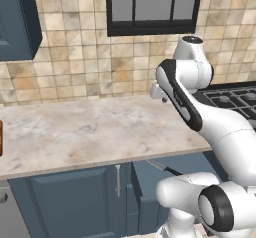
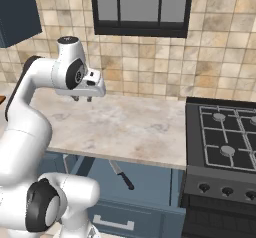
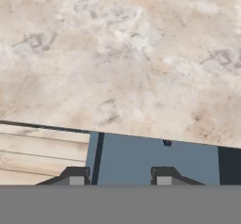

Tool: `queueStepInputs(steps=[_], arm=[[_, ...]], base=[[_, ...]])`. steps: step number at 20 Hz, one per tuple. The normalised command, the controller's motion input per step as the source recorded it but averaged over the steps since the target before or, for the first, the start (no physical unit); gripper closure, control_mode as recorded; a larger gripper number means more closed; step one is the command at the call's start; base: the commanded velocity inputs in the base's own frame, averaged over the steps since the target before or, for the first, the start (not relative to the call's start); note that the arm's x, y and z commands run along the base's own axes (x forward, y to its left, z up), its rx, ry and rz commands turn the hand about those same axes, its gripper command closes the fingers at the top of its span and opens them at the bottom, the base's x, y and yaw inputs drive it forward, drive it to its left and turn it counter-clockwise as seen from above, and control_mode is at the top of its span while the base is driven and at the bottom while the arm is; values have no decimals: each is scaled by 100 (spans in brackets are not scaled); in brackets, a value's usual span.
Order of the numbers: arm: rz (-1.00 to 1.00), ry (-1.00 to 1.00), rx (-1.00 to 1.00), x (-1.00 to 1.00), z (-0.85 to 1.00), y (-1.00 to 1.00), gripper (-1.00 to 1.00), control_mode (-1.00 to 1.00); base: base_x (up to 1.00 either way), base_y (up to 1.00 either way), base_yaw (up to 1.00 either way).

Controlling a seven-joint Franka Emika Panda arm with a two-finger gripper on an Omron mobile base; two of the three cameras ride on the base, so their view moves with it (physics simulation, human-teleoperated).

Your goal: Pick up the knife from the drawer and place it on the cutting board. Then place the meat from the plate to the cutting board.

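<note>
Knife (image 2: 122, 175) retrieval is the step in hand: step 1 of 2, judged not yet begun, since the knife lies in the open drawer (image 2: 150, 182) below the counter edge.

Largest item: the marble counter (image 2: 125, 127) spans both base views, with the stove (image 2: 225, 137) at its right end. The drawer, slate-blue, projects from the cabinets beneath the counter lip. A sliver of reddish-brown at the far left counter edge (image 1: 1, 138) may be the cutting board; this cannot be confirmed.

The gripper (image 2: 82, 99) hangs above the counter, well apart from the knife. Its fingertips (image 3: 76, 180) stand partly spread with nothing between them.

The next move calls for lowering the hand past the counter lip into the drawer and aligning the jaws across the handle.

Smallest item: the knife has a black handle and a pointed silver-grey blade. It lies flat and diagonal, handle toward the drawer front.
</note>
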Motion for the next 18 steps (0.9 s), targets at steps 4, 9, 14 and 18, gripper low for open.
queueStepInputs(steps=[4,9,14,18], arm=[[-2,0,5,-33,-3,-3,-100,-100],[0,0,1,-80,-16,0,-100,-100],[-2,2,8,-54,-8,2,-100,-100],[0,-3,0,-48,-2,0,-100,-100]], base=[[0,0,0],[0,0,0],[0,0,0],[0,0,0]])
